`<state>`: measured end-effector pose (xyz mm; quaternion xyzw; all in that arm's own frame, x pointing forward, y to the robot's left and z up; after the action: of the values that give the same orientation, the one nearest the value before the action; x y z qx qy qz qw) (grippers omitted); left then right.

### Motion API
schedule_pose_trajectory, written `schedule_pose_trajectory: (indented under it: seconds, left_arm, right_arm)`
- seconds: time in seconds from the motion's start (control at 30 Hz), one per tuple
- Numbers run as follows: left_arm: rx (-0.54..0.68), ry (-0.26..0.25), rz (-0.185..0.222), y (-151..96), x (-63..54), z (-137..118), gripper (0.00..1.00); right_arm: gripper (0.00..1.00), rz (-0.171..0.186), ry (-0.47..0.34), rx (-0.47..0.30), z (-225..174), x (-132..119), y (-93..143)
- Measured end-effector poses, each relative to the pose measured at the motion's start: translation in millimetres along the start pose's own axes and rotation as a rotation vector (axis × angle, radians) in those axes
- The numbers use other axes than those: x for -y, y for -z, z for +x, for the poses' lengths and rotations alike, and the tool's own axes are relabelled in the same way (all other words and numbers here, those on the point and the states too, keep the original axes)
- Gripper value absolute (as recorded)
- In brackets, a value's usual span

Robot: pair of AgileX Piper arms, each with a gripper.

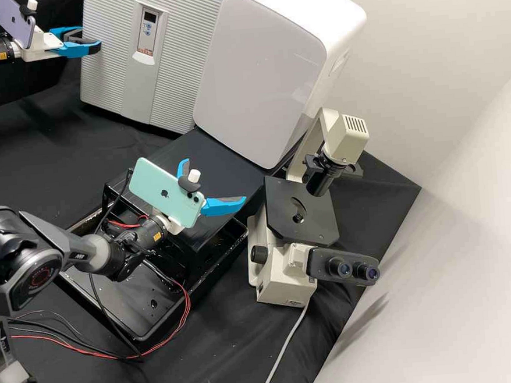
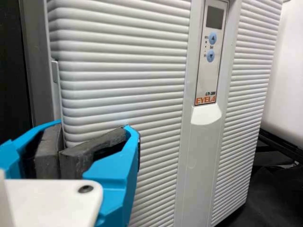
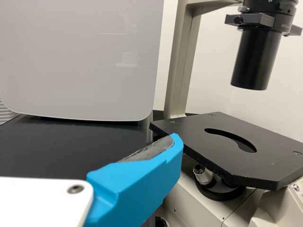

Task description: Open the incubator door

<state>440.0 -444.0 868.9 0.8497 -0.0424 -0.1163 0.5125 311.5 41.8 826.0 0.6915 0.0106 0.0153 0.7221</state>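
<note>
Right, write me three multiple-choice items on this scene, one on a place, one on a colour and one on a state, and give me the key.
1. Where is the left gripper?
A) Over the microscope stage
B) By an edge of the incubator's ribbed front
C) Inside the black tray

2. What colour are the round buttons on the control panel?
A) Blue
B) Red
C) Green

3. How does the right gripper stand?
A) Shut on a cable
B) Shut on nothing
C) Open

Key:
1: B, since the left wrist view and the high view both put it beside that ribbed front.
2: A, since the left wrist view shows both buttons in pale blue.
3: C, since the high view shows its two fingers spread well apart.
</note>
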Motion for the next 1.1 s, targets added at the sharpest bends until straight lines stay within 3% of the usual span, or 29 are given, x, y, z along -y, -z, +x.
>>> schedule_pose_trajectory:
  seconds: [0.5, 1.03, 1.1]
  left_arm:
    - [0.007, 0.000, -0.012, -5.7, 0.9, -11.2, 0.00]
    - [0.167, 0.026, 0.014, -37.9, 10.6, -69.4, 0.00]
    - [0.206, 0.029, -0.001, -42.2, 13.1, -77.4, 0.00]
  right_arm:
    - [1.00, 0.000, 0.000, 0.000, 0.0, 0.0, 0.0]
    - [1.00, 0.000, 0.000, 0.000, 0.0, 0.0, 0.0]
    - [1.00, 0.000, 0.000, 0.000, 0.0, 0.0, 0.0]
